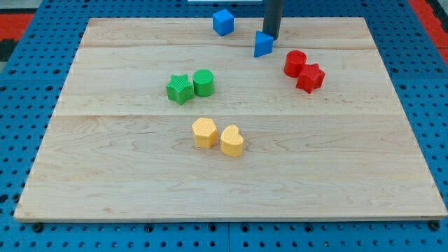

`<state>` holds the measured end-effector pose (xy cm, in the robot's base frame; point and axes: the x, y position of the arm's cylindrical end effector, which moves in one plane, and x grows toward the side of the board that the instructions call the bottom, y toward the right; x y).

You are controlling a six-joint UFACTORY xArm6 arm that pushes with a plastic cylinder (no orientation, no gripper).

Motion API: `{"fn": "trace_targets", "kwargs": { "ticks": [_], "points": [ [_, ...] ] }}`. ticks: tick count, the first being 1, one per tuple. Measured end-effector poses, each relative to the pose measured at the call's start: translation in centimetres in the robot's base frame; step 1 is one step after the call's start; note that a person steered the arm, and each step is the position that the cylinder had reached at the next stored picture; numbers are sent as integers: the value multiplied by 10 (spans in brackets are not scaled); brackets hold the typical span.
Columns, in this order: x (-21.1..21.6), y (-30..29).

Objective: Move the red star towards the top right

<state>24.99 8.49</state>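
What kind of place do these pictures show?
Probably a robotics lab bench: a wooden board lies on a blue perforated surface, small coloured blocks such as the red star sit on it, and my tip stands just behind a blue block.

Rod (272, 17) cut off by the view's top edge above the blue triangle (262, 44); my tip (271, 38) partly hidden just behind that triangle's upper corner; contact unclear.

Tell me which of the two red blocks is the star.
The red star, lower right of the pair, has points. The red cylinder touching it is round. My tip is by the blue triangle.
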Motion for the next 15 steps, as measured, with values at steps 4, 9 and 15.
{"fn": "trace_targets", "kwargs": {
  "ticks": [4, 9, 15],
  "points": [
    [121, 24],
    [132, 93],
    [8, 93]
  ]
}}
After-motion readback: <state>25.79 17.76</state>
